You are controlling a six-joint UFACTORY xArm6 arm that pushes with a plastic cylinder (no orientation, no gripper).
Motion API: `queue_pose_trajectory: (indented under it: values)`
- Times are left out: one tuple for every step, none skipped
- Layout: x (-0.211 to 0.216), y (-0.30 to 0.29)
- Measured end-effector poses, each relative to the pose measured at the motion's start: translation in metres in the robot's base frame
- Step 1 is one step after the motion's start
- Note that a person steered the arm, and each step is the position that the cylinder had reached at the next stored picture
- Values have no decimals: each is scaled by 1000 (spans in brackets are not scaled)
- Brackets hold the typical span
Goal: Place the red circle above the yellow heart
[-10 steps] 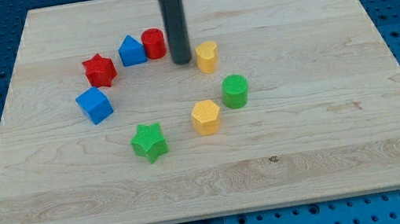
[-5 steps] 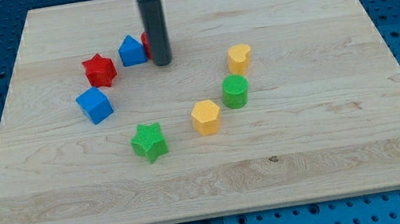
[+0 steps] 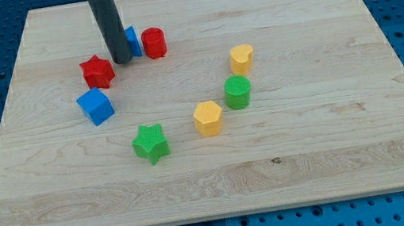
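No containers on the board (image 3: 333, 133), just loose blocks. My tip (image 3: 123, 61) sits at the view's upper left, between the red star (image 3: 98, 71) and a blue block (image 3: 132, 41) it partly hides; no gripper on this rig, only the rod.

Red circle (image 3: 154, 42) stands upright just right of the blue block, round so no clear long axis. Yellow heart (image 3: 241, 58) is well apart to the view's right, a bit lower, w/ green circle (image 3: 237, 92) just below it. Heart's pointing direction: can't tell.

Also there: blue cube (image 3: 95, 106), green star (image 3: 150, 143), yellow hexagon (image 3: 207, 118).
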State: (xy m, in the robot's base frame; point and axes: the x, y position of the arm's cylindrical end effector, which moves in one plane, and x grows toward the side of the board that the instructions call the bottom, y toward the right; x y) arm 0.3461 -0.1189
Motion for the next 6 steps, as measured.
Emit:
queue_pose_trajectory:
  values:
    - [-10,0]
    - [-10,5]
    - [-10,31]
    - [-9,50]
    - [-8,63]
    - [-8,84]
